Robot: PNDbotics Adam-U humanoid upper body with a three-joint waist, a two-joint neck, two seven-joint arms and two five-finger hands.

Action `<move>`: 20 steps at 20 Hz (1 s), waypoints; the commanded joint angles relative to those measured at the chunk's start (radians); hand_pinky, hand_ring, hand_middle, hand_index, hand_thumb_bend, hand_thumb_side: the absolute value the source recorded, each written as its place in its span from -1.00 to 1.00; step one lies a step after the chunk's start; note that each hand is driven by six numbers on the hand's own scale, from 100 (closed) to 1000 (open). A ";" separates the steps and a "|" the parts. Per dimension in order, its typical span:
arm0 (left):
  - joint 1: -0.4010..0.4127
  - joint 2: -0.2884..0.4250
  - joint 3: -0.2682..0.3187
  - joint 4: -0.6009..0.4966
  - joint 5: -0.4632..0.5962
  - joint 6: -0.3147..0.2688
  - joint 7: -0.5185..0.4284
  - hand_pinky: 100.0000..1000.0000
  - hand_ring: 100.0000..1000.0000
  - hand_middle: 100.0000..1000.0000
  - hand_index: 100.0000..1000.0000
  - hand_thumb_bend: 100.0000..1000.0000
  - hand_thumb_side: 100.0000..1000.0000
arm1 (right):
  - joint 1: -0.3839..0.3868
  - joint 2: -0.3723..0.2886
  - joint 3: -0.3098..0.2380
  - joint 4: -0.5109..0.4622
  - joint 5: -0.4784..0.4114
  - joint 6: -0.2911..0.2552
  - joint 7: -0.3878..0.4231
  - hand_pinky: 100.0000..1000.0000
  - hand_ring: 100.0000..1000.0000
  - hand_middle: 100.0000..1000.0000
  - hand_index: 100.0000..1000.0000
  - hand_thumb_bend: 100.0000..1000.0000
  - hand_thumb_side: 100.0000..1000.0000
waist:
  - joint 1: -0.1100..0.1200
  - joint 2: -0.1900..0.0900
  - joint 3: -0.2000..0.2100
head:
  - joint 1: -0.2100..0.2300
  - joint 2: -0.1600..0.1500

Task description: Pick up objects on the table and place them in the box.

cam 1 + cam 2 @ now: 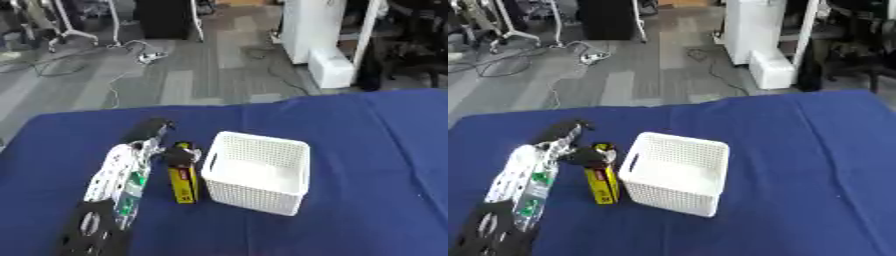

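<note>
A yellow and black box (182,176) is observed left of centre in the frame, standing upright on the blue table (367,150). Its long axis runs from the lower edge of the frame toward the upper edge, almost straight, with the black end pointing to the top. It is set just beside the left wall of the white basket (258,172), nearly parallel to that wall.

The basket is seen at the centre of the frame, upright, with perforated walls and a slot handle in its left side. Nothing is seen inside it; only its white floor shows.

The left hand (166,147) is seen in the left half of the frame, at the upper end of the box, with dark fingers curled onto its black end. The right hand is not shown in either view.
</note>
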 commanded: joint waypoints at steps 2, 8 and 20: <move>-0.020 0.014 0.008 -0.024 -0.013 0.006 0.007 -0.23 0.42 0.85 0.77 -0.66 0.05 | -0.003 -0.026 -0.009 -0.013 0.004 -0.001 0.001 -0.83 -0.54 -0.51 -0.14 -1.00 1.00 | -0.005 -0.009 0.002 | -0.002 0.004; -0.019 0.010 0.007 -0.021 -0.014 0.003 0.000 -0.22 0.42 0.85 0.77 -0.54 0.05 | -0.004 -0.026 -0.009 -0.013 0.003 -0.002 0.001 -0.83 -0.54 -0.51 -0.14 -1.00 1.00 | -0.005 -0.008 0.001 | 0.000 0.005; -0.015 -0.005 0.005 -0.003 -0.027 -0.007 -0.020 -0.20 0.45 0.86 0.78 -0.66 -0.08 | -0.007 -0.027 -0.009 -0.013 0.000 -0.001 -0.001 -0.83 -0.53 -0.51 -0.14 -1.00 1.00 | -0.005 -0.008 -0.002 | 0.002 0.007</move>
